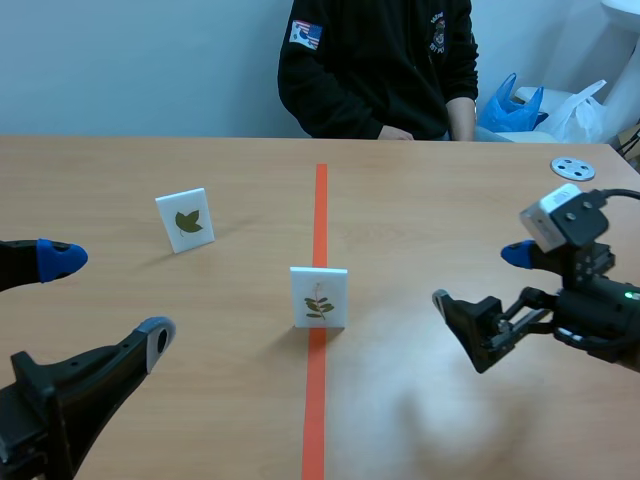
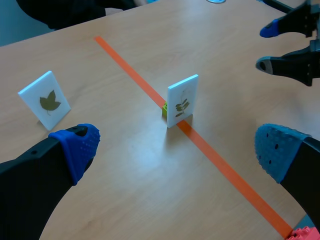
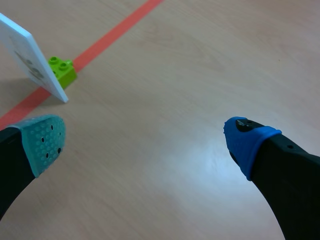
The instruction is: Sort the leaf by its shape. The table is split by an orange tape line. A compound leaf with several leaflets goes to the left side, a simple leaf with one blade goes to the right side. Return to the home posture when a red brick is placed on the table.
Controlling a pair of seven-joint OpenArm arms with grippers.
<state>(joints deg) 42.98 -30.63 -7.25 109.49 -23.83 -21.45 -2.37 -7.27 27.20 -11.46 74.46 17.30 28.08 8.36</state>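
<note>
Left end effector (image 1: pixel 108 300), left of the tape line (image 1: pixel 316 420), is open; right end effector (image 1: pixel 482 277), right of it, likewise. Compound-leaf card (image 1: pixel 319 297) stands on the line. Recommended: grip its side edges squarely, without tipping it off the green brick (image 2: pixel 164 109) behind it.

No legible txt, sleeve patch (image 1: pixel 306 35) & chest print (image 1: pixel 437 30) unreadable

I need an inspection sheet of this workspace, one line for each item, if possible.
Surface: wooden table, split by orange tape line.
Job's things: compound-leaf card upright on the line, green brick behind it; single-leaf card upright on the left side.
Clutter: grey disc at far right.
Grippers: left gripper open, right gripper open, both empty.
Cables: black cable above right arm.
Surroundings: seated person, blue bag.
</note>
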